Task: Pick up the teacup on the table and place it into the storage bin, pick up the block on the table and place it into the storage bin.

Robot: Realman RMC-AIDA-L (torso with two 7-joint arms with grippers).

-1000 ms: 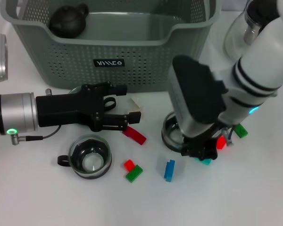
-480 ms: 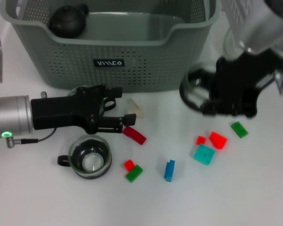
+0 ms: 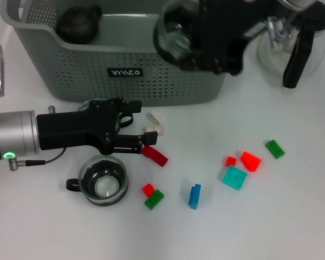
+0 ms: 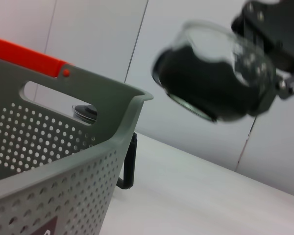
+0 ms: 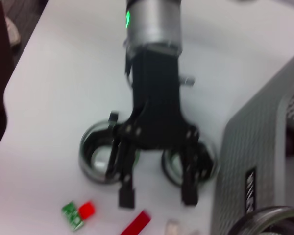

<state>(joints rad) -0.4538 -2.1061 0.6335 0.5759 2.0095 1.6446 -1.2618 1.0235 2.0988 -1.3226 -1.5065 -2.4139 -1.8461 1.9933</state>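
Observation:
My right gripper [image 3: 206,43] is shut on a glass teacup [image 3: 176,32] and holds it tilted above the right part of the grey-green storage bin [image 3: 151,65]. The left wrist view shows that teacup [image 4: 210,73] in the air past the bin's rim [image 4: 112,122]. Low over the table in front of the bin, my left gripper [image 3: 146,120] is open and empty. A second teacup [image 3: 103,181] stands just in front of it. A third one [image 5: 208,161] sits partly hidden under its fingers. A red block [image 3: 154,155] lies by its fingertips.
Red [image 3: 250,161], teal [image 3: 234,177], blue [image 3: 194,195] and green [image 3: 274,148] blocks lie scattered across the table's front right. A white block [image 3: 157,123] lies near the bin wall. A glass coffee pot [image 3: 292,43] stands right of the bin. A dark teapot [image 3: 78,24] rests inside the bin.
The right gripper has lifted the teacup from the table at the right and carried it up and to the left, over the bin. The left gripper has barely moved.

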